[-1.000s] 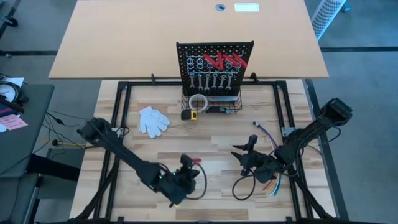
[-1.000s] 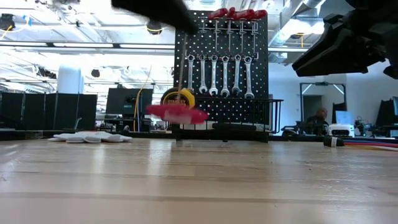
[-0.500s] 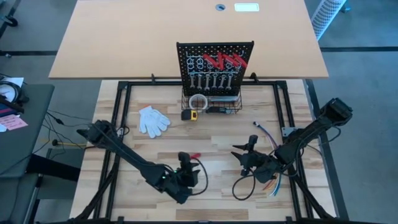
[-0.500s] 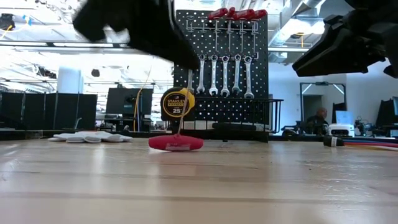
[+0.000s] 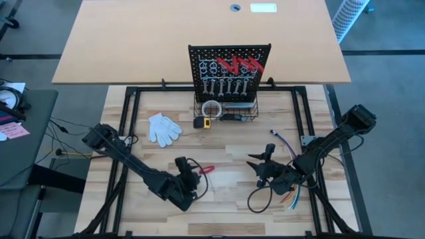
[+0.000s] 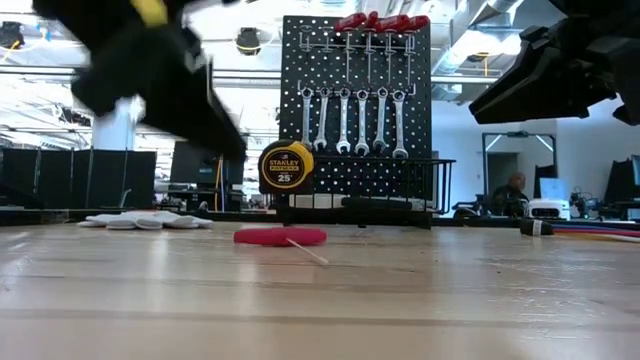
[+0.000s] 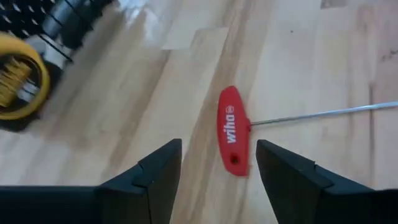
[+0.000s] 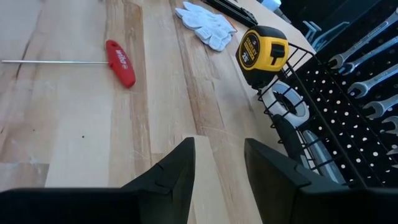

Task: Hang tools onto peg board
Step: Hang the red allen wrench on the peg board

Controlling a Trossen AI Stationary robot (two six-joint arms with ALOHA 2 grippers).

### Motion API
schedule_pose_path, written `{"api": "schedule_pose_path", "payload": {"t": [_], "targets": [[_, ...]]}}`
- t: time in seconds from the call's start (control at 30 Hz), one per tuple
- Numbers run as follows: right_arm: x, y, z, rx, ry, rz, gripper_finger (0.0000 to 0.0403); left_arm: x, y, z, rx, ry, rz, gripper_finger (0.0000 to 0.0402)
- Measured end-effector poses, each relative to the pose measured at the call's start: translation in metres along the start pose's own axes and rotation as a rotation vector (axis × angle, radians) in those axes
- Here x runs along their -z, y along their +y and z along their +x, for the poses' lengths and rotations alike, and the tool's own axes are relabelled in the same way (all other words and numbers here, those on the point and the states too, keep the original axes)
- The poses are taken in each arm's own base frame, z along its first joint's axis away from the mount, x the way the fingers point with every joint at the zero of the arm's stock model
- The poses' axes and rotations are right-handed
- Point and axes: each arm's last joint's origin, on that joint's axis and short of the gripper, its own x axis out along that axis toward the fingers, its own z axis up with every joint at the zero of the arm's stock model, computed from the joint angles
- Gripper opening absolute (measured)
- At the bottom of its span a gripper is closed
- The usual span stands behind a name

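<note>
A red T-handle tool lies flat on the table, its thin steel shaft pointing away from the handle; the high view shows this tool too. My left gripper hovers just short of the tool, open, one finger to each side of the handle and clear of it. My right gripper waits open over the table's right half. The peg board stands at the far edge with silver wrenches and red-handled tools hanging on it.
A yellow tape measure and a roll of tape sit by the wire basket at the board's foot. A white glove lies far left. Coloured wires and a black cable lie under the right arm.
My left gripper has let go of the red tool, rolled its wrist, and moved down and toward the table's left edge. The tool, first hanging handle-down above the table, came down onto its handle and has tipped over to lie flat.
</note>
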Motion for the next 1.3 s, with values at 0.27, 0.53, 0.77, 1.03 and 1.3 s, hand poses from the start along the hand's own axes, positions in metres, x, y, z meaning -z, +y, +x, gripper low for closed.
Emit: {"api": "schedule_pose_path", "payload": {"t": [0.27, 0.53, 0.77, 1.03, 1.3], "targets": [[0.0, -0.001, 0.001, 0.005, 0.004, 0.025, 0.0147, 0.028, 0.011, 0.032, 0.178, -0.121, -0.18, 0.0227], [0.0, -0.003, 0.004, 0.016, 0.011, 0.034, 0.0147, 0.048, 0.03, 0.052, 0.244, -0.037, -0.208, 0.0234], [0.0, -0.003, 0.007, -0.01, 0.023, 0.05, 0.0147, 0.051, 0.033, 0.054, 0.283, -0.031, -0.167, 0.0201], [0.006, 0.002, 0.014, -0.008, 0.052, 0.03, 0.0147, 0.048, 0.038, 0.06, 0.314, -0.034, -0.127, 0.0137], [0.01, 0.007, 0.016, -0.012, 0.068, -0.005, 0.0147, 0.044, 0.04, 0.059, 0.306, -0.065, -0.019, 0.0049]]}}
